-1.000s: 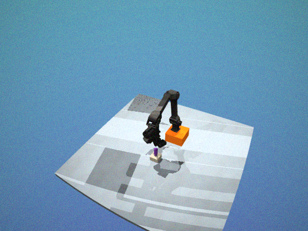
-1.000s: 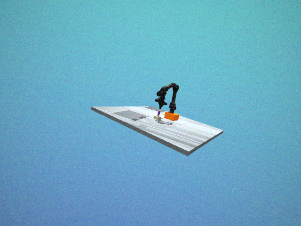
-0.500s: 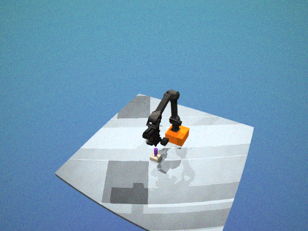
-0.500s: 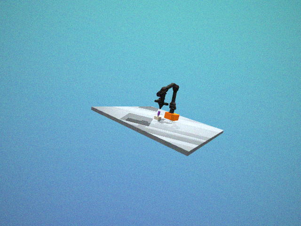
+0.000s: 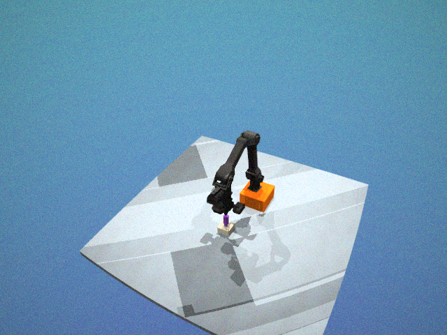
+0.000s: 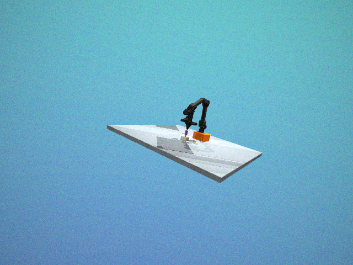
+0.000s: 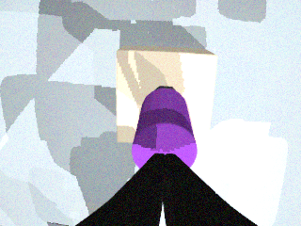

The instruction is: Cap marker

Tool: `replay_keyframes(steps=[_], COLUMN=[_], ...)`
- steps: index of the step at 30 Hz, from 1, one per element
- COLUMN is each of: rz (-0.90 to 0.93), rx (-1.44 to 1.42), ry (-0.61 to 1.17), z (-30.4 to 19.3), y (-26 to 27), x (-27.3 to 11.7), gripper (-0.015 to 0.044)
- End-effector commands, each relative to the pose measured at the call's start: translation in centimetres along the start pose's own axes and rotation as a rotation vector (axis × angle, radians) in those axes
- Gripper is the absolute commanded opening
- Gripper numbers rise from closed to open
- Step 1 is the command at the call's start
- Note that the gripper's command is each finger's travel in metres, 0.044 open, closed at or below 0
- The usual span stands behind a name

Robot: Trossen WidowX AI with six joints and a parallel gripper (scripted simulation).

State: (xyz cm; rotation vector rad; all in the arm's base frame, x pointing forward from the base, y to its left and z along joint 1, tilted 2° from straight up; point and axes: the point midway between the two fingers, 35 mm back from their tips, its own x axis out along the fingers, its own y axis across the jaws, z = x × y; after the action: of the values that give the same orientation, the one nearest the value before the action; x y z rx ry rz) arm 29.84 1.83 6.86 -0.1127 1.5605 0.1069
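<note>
The purple cap (image 5: 225, 220) (image 6: 186, 132) (image 7: 171, 137) sits upright on the marker above the beige holder block (image 5: 223, 231) (image 6: 184, 138) (image 7: 198, 89). The cap hides nearly all of the marker; only a thin dark strip shows at its lower end in the wrist view. Whether the cap is fully clicked on cannot be told. My gripper (image 5: 226, 213) (image 6: 187, 128) (image 7: 164, 164) is shut with nothing between its fingers. It points down, with its tips right over the cap's top; whether they touch it is not clear.
The orange base block (image 5: 252, 202) (image 6: 201, 136) carries the arm, close behind and to the right of the holder block in the top and exterior views. Shadows of the arm fall on the pale table (image 5: 306, 230) (image 6: 228, 155) around the holder block.
</note>
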Motion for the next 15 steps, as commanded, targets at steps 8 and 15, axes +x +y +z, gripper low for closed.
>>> replay_keyframes(steps=[8,15], rz=[-0.002,-0.002], rx=[-0.005,0.0], ry=[0.005,-0.008], z=[-0.1,0.2], y=[0.0,0.0], x=[1.6,1.6], gripper=[0.0,0.0])
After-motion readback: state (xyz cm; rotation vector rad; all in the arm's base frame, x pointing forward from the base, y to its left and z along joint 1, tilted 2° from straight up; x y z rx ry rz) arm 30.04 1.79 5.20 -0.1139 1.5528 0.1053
